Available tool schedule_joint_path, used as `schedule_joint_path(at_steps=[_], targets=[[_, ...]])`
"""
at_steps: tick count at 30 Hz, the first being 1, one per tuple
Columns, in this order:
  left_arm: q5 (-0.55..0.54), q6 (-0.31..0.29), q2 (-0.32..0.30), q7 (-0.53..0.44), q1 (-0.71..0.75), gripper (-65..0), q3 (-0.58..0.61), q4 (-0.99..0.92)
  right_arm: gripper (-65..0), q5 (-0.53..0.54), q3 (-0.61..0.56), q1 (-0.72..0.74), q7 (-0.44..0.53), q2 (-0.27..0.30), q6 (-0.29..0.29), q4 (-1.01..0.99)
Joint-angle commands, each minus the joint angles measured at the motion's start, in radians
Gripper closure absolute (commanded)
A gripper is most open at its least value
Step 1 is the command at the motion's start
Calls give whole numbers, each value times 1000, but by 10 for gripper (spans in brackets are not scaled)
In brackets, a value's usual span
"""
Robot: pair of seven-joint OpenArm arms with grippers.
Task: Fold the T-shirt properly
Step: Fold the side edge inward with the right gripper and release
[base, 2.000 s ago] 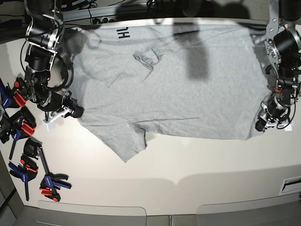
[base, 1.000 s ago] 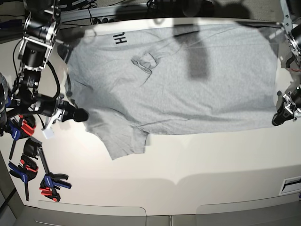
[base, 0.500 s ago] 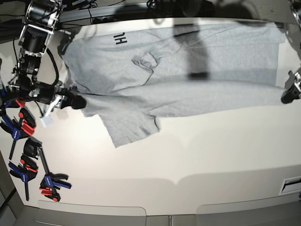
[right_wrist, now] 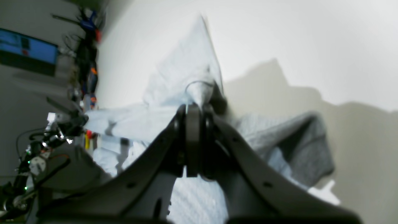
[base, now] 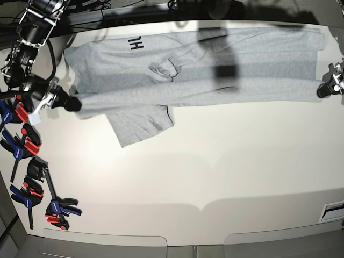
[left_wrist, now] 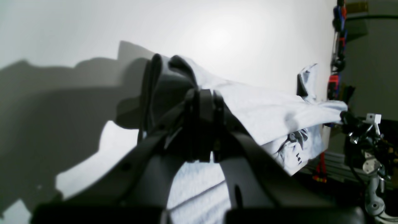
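Note:
The light heather-grey T-shirt [base: 215, 59] lies across the far part of the white table [base: 215, 172], with black lettering [base: 133, 44] showing near its far left. Its near edge is drawn up into a taut fold between my two grippers. A sleeve [base: 142, 124] hangs down flat toward the front. My left gripper [base: 322, 90] is shut on the shirt's right end, seen close in the left wrist view [left_wrist: 202, 93]. My right gripper [base: 77, 105] is shut on the left end, seen in the right wrist view [right_wrist: 196, 105]. Grey cloth [left_wrist: 264, 112] stretches away from the jaws.
Several blue, red and black clamps [base: 27, 145] lie along the table's left edge, with more [base: 54, 207] at the front left. A white fixture [base: 333, 210] sits at the right edge. Cables and rails run behind the table's far edge.
Both grippers moved toward the back and outward, carrying the shirt's near edge with them. The cloth between them pulled taut and now overlaps the shirt's far half.

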Motion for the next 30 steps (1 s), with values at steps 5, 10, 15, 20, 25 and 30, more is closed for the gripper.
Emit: schedule_joint_path(at_steps=[5, 10, 15, 20, 25, 30], targets=[[-23, -9, -33, 12, 37, 0, -7, 40, 0, 29, 6, -39, 15, 27, 9, 17], [-23, -9, -33, 27, 53, 0, -7, 39, 0, 25, 6, -58, 15, 27, 9, 17], [-23, -9, -33, 26, 54, 0, -9, 39, 0, 25, 6, -58, 15, 27, 9, 17], [-23, -9, -33, 23, 54, 0, -40, 39, 0, 25, 6, -58, 15, 27, 9, 17], [-23, -9, -33, 29, 54, 0, -41, 39, 0, 25, 6, -57, 15, 27, 9, 17], [-23, -9, -33, 31, 54, -103, -41, 39, -154, 26, 6, -57, 15, 27, 9, 17]])
